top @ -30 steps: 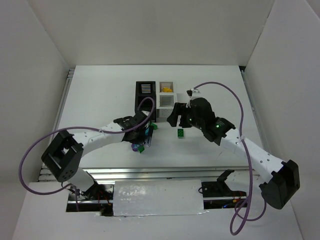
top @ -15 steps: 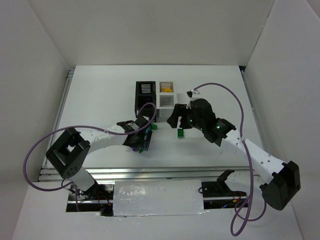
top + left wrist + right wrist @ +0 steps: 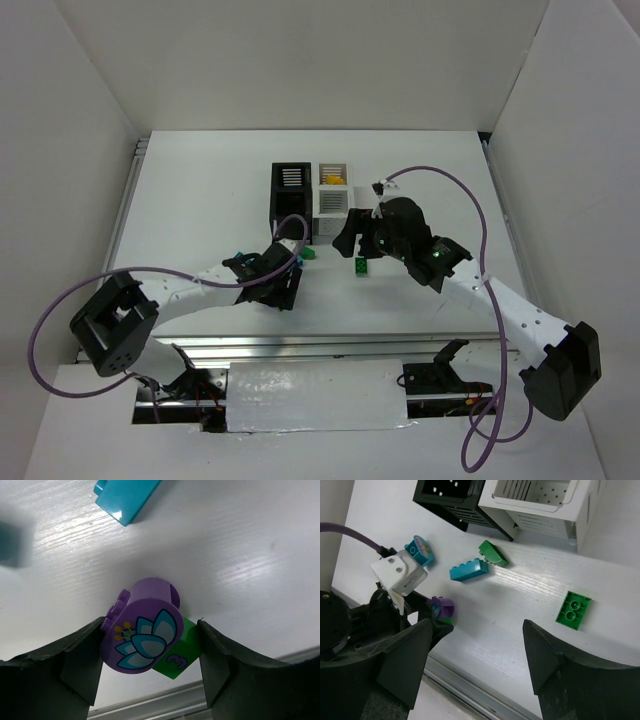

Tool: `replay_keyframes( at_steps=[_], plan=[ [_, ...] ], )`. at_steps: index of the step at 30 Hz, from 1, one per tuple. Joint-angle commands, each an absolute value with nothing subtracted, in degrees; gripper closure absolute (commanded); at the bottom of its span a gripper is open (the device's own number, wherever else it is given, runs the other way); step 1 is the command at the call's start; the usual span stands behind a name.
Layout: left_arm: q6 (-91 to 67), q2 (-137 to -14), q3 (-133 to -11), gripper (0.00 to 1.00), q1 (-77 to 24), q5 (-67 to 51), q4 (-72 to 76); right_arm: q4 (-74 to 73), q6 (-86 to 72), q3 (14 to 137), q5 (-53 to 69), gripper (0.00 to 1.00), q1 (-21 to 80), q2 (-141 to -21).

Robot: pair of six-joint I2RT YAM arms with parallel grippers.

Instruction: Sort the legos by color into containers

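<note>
A purple lego (image 3: 145, 630) printed with a flower sits against a green lego (image 3: 177, 655) marked 3, both on the table. My left gripper (image 3: 150, 650) has one finger touching each side of this pair; it lies low near the front edge (image 3: 283, 295). My right gripper (image 3: 477, 630) hangs open and empty above the table, with a green lego (image 3: 573, 610) to its right. A teal brick (image 3: 468, 570), a green sloped lego (image 3: 493, 553) and a round teal lego (image 3: 420, 551) lie loose. The containers, black (image 3: 290, 190) and white (image 3: 333, 195), stand behind.
Something yellow (image 3: 333, 179) lies in a white container. The table's metal front rail (image 3: 470, 685) runs just past the purple lego. White walls enclose the table on the left, back and right. Purple cables loop over both arms.
My left arm has swung down toward the front edge and its jaws have narrowed onto the purple and green pair. The right arm has not moved.
</note>
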State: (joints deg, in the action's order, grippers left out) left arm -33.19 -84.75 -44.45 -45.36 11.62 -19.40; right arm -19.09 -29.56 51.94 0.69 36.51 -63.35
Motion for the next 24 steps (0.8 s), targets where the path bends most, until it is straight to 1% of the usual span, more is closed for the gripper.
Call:
replay_keyframes(
  at_steps=[1, 2, 3, 4, 6, 7, 10, 11, 12, 17, 24],
  plan=[
    [-32.6, -78.7, -43.5, 0.75, -46.6, 10.9, -16.4, -17.9, -29.4, 52.3, 4.7, 0.20, 36.5, -63.1],
    [-32.4, -75.8, -43.1, 0.81, -47.0, 10.9, -15.9, -18.0, -29.5, 52.4, 6.1, 0.20, 36.3, -62.9],
    [-32.2, -74.2, -42.6, 0.83, -47.1, 11.0, -15.4, -18.1, -29.8, 52.4, 7.4, 0.20, 36.0, -62.8],
    [-31.8, -72.4, -41.7, 0.88, -47.3, 11.1, -14.0, -17.9, -30.0, 52.3, 10.0, 0.20, 35.5, -62.3],
    [-31.8, -67.0, -40.7, 0.93, -47.9, 12.7, -12.7, -17.8, -30.6, 52.6, 12.0, 0.21, 35.2, -61.9],
    [-31.7, -65.1, -39.6, 1.00, -48.2, 13.7, -12.0, -18.0, -30.9, 52.8, 13.0, 0.21, 35.2, -61.8],
    [-30.2, -56.9, -37.4, 1.00, -48.8, 14.0, -7.2, -17.4, -32.9, 54.1, 19.9, 0.21, 35.5, -62.7],
    [-28.6, -55.6, -36.9, 1.00, -48.8, 11.8, -4.4, -16.8, -33.7, 54.2, 24.7, 0.21, 35.6, -63.2],
    [-27.7, -54.7, -36.5, 1.00, -48.9, 10.6, -3.0, -16.4, -34.5, 54.5, 26.1, 0.22, 35.8, -63.5],
    [-22.5, -51.0, -36.9, 1.00, -49.8, 4.9, 3.9, -17.7, -37.2, 56.3, 23.7, 0.22, 40.2, -66.0],
    [-17.2, -51.5, -36.8, 1.00, -51.6, -3.1, 8.3, -15.3, -41.3, 55.1, 22.4, 0.23, 42.1, -66.7]
  ],
)
